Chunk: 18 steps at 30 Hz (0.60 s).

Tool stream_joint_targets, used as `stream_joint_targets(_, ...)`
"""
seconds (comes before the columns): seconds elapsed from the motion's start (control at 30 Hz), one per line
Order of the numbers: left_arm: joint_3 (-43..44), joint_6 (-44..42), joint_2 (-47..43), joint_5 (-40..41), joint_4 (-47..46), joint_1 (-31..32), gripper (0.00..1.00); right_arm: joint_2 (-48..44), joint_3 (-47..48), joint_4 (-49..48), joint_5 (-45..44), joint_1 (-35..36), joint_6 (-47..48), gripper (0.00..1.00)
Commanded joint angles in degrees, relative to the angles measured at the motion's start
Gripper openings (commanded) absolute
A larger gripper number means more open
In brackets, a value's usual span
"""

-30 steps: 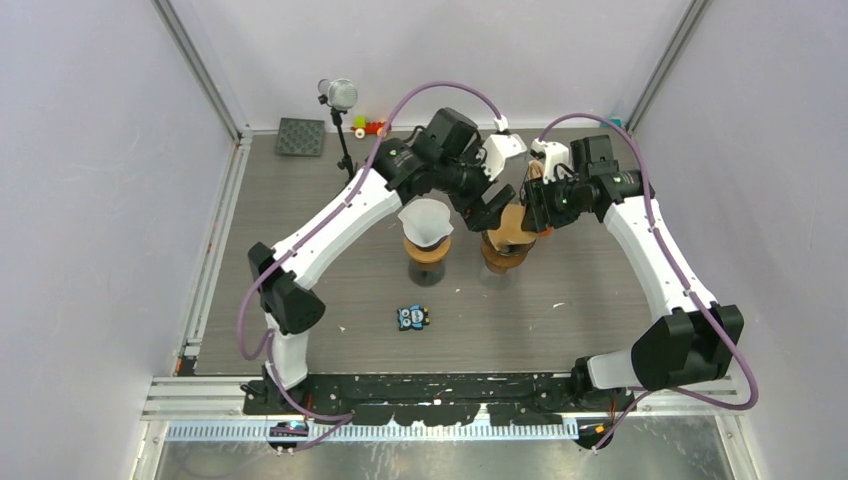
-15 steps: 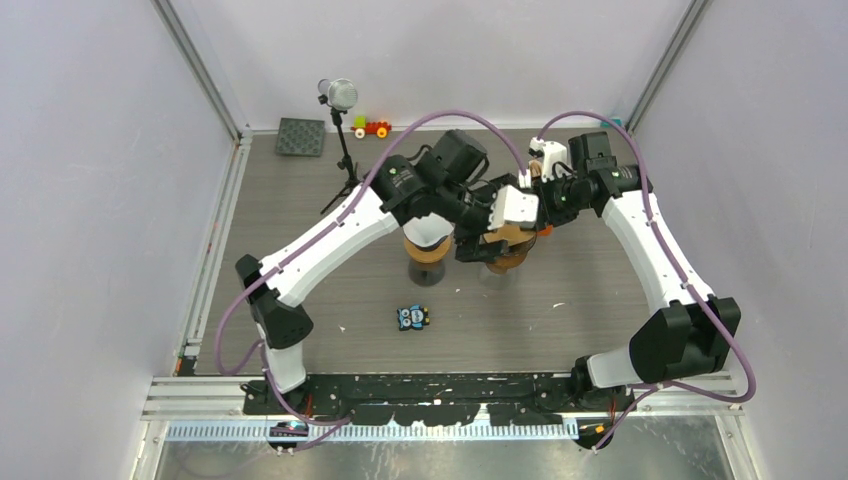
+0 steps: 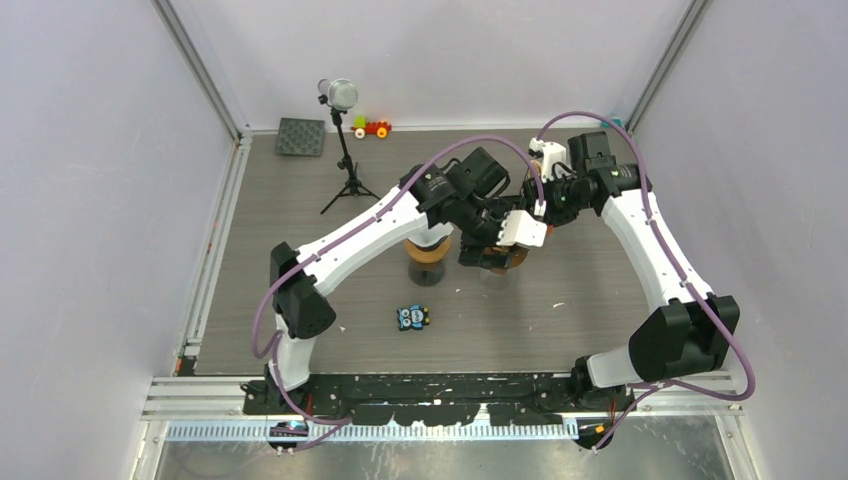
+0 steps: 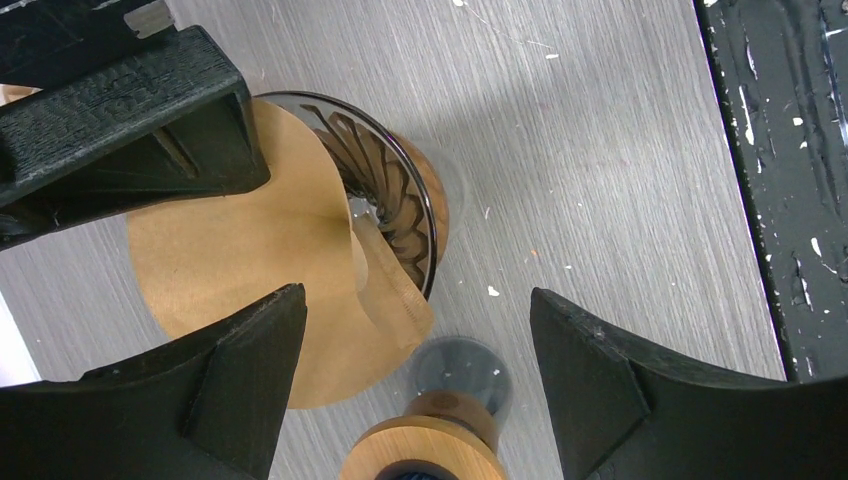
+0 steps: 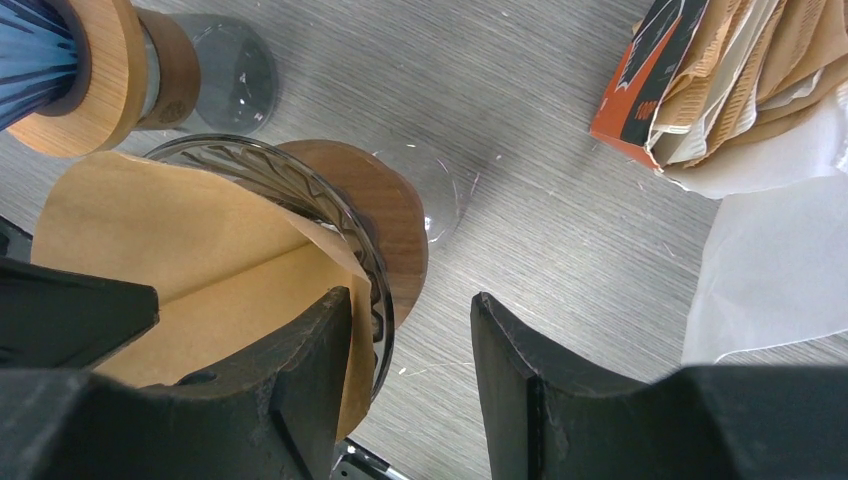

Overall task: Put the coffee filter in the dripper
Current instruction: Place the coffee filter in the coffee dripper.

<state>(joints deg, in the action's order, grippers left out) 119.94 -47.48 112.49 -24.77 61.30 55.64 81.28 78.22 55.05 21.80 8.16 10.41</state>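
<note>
Grey table (image 4: 600, 150): brown filter (image 4: 235, 255) (seamed, creased) partly inside ribbed glass dripper (image 4: 392, 195).

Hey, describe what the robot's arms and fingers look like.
Both the left arm and right arm have white shells with black joints and bases. A purple cable loops along each. The fingers are matte black, wedge-shaped plastic.

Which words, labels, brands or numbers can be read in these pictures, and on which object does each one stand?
No text can be read with certainty.
On the orange and black filter box, right wrist view: small white print on the black side, too blurred to read.
On the small blue figure on the table, top view: too small to tell any print.
On the coffee filter and the dripper: no print visible.
</note>
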Motion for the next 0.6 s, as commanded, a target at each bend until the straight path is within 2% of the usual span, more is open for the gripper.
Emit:
stream_joint_targets(0.0,-0.5,-1.0,-0.7,-0.3,-1.2,0.2,0.84,0.2,2.7,0.2,0.6,-0.1,0.5,0.52)
stream_joint_targets(0.13,-1.9,-0.3,-0.1,-0.5,-2.5,0.3,0.83,0.8,3.7,0.8,0.9,-0.1,0.5,0.52)
stream_joint_targets(0.57,-3.6,-0.3,1.9,-1.8,-3.2,1.2,0.70,1.8,3.4,0.9,0.6,-0.1,0.8,0.52)
